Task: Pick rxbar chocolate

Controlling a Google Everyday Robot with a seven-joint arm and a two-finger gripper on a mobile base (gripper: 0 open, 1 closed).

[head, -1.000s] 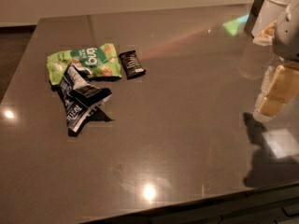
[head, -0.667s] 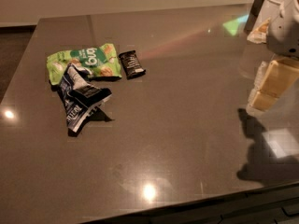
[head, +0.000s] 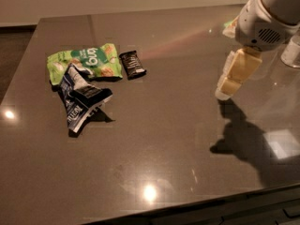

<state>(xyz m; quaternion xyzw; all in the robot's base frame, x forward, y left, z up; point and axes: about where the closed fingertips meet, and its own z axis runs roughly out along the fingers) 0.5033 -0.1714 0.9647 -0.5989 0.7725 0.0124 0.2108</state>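
Dark glossy tabletop (head: 164,139), plain wall behind. Green snack bag (head: 86,60) lying flat toward the far left. Crumpled dark blue and white bag (head: 79,100) just in front of it, overlapping its near edge. Rxbar chocolate (head: 132,64) flat just right of the green bag, top fully in view, long axis far-to-near, near end skewed away from the bag. Gripper (head: 226,90) well off to the right of the bag, over bare table, pointing down. Open.

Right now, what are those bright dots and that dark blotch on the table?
Camera view: the dots are lamp glare on the glossy table, near its front and left edges; the blotch is the shadow of the end effector, hovering at right; the rxbar chocolate sits glare-free.
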